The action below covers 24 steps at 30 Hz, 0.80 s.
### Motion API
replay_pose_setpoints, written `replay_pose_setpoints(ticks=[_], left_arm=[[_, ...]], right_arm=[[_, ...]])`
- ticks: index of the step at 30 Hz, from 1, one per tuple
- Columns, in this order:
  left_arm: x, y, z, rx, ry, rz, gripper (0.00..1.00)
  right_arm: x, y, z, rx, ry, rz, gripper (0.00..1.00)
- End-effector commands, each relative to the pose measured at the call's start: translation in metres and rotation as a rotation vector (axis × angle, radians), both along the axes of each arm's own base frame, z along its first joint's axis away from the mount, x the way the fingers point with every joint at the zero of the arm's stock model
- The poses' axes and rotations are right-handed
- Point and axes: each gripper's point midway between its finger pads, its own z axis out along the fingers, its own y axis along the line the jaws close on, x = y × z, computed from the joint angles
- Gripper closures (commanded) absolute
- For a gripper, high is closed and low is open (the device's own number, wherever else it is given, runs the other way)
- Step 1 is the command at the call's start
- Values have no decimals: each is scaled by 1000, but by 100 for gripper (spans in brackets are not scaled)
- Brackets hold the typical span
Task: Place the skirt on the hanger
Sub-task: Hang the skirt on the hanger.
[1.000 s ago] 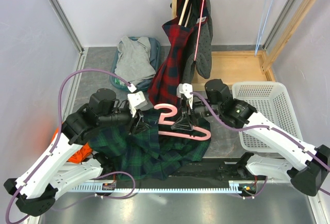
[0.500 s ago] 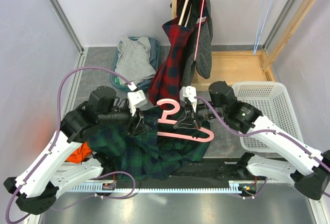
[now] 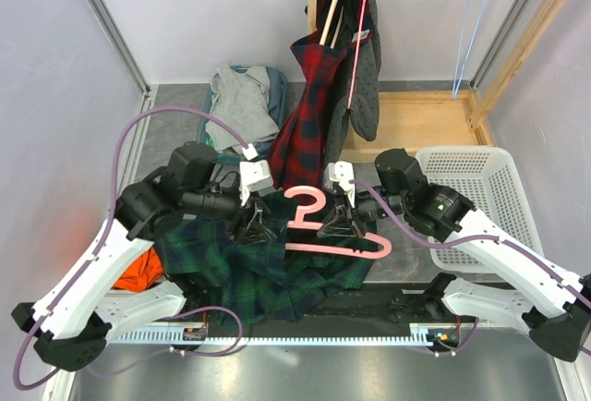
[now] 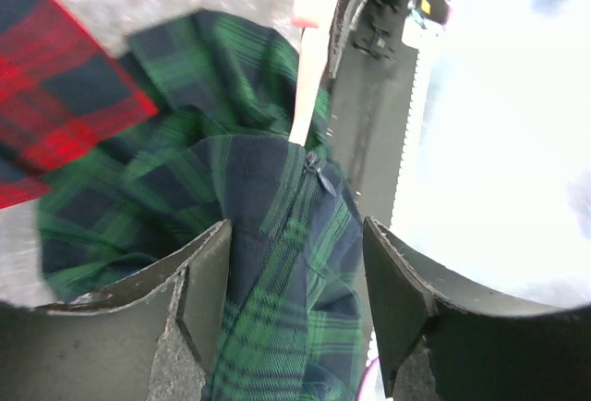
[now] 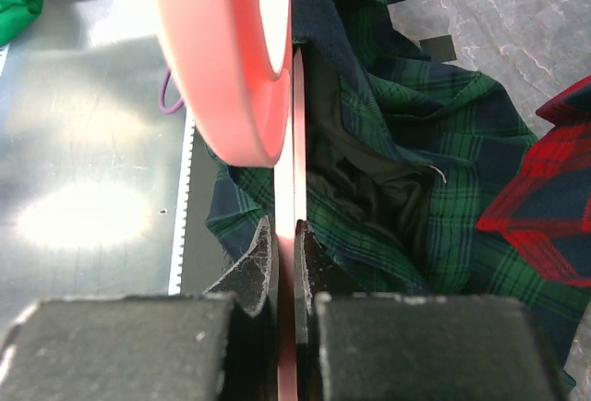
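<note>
The green and navy plaid skirt (image 3: 268,267) lies bunched on the table between the arms. My left gripper (image 3: 254,225) is closing on its waistband edge, and the zip fabric (image 4: 277,262) fills the gap between the fingers (image 4: 208,272). My right gripper (image 3: 337,225) is shut on the upper arm of the pink hanger (image 3: 346,242) and holds it just above the skirt, its hook pointing away from the arms. In the right wrist view the pink bar (image 5: 284,142) runs straight out from the pinched jaws (image 5: 286,235) over the skirt (image 5: 416,198). The hanger's pale bar (image 4: 309,78) meets the waistband.
A wooden rack at the back holds a red plaid garment (image 3: 309,105) and dark clothes. A light blue hanger (image 3: 476,13) hangs at its right. A white basket (image 3: 471,198) stands at the right, a teal tub of grey clothes (image 3: 240,101) at the back left, and an orange item (image 3: 138,272) by the left arm.
The right gripper has carried the pink hanger slightly right and nearer the arms. The left arm has risen and shifted right with the skirt's edge.
</note>
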Motion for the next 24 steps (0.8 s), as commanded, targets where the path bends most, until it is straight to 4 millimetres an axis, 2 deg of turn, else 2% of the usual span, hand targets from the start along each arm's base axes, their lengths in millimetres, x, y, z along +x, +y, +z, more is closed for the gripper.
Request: replay_pose_setpoints(ticks=[1, 6, 8, 9, 11, 12, 14, 16, 17, 18, 19, 20, 22, 24], left_arm=[[-17, -5, -13, 9, 50, -120, 36], [-18, -9, -25, 33, 88, -127, 34], [-13, -9, -29, 50, 82, -106, 39], [-11, -10, -31, 53, 87, -91, 49], [-6, -11, -33, 56, 76, -71, 62], [-4, -11, -34, 57, 77, -61, 80], [0, -11, -38, 66, 74, -42, 95], [7, -11, -39, 64, 51, -12, 98], [22, -7, -43, 93, 25, 82, 98], [31, -2, -38, 85, -19, 147, 98], [40, 3, -36, 85, -57, 203, 98], [53, 11, -37, 101, -104, 282, 98], [56, 21, -27, 76, -161, 335, 98], [56, 27, -19, 54, -193, 356, 98]], right_arm=[[-3, 5, 36, 103, -96, 61, 100], [-6, 5, 40, 121, -101, 76, 100], [-7, 5, 41, 125, -101, 79, 100], [-7, 5, 41, 127, -101, 77, 100], [-8, 4, 43, 132, -104, 78, 100], [-9, 4, 43, 132, -102, 79, 100], [-10, 4, 46, 144, -103, 79, 100], [-10, 3, 48, 151, -107, 75, 100], [-8, 4, 50, 155, -110, 64, 100], [-1, 3, 49, 145, -105, 11, 96], [5, 3, 50, 140, -104, -26, 72], [10, 2, 50, 134, -102, -60, 57], [29, -3, 48, 112, -101, -197, 31], [48, -14, 50, 100, -100, -359, 27]])
